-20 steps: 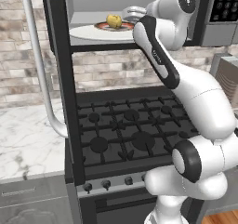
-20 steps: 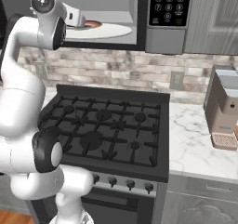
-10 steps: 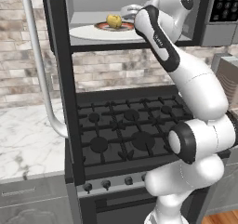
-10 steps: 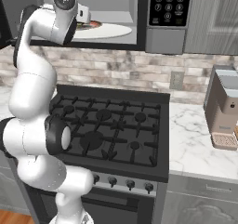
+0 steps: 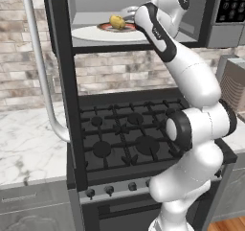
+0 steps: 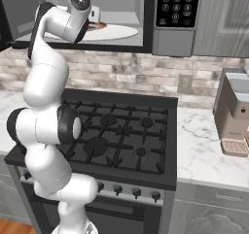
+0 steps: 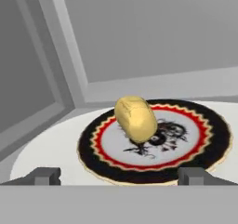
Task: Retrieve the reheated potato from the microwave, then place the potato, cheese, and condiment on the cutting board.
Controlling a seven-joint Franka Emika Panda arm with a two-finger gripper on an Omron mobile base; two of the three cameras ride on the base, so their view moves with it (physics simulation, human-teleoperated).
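The microwave (image 6: 177,5) stands open above the stove, its door (image 5: 61,81) swung out to the left. Inside, the pale-yellow potato (image 7: 135,118) lies on a black-and-red rimmed plate (image 7: 195,144) on the white turntable (image 7: 46,148). My gripper (image 7: 120,176) is inside the cavity, open, its two fingertips (image 7: 44,175) spread wide just short of the plate, with the potato ahead of them and between their lines. From the left base view the potato (image 5: 116,20) sits just left of my hand (image 5: 130,10). The cheese, condiment and cutting board are out of view.
Below the microwave is a black gas stove (image 6: 121,131) with knobs along its front. Marble counters run on both sides. A boxy coffee machine (image 6: 236,111) stands at the right. The door's long silver handle (image 5: 40,72) hangs to the left of the arm.
The arm's elbow and forearm have swung up and straightened, and the hand has pushed a little further into the microwave toward the potato. The jaws stayed open.
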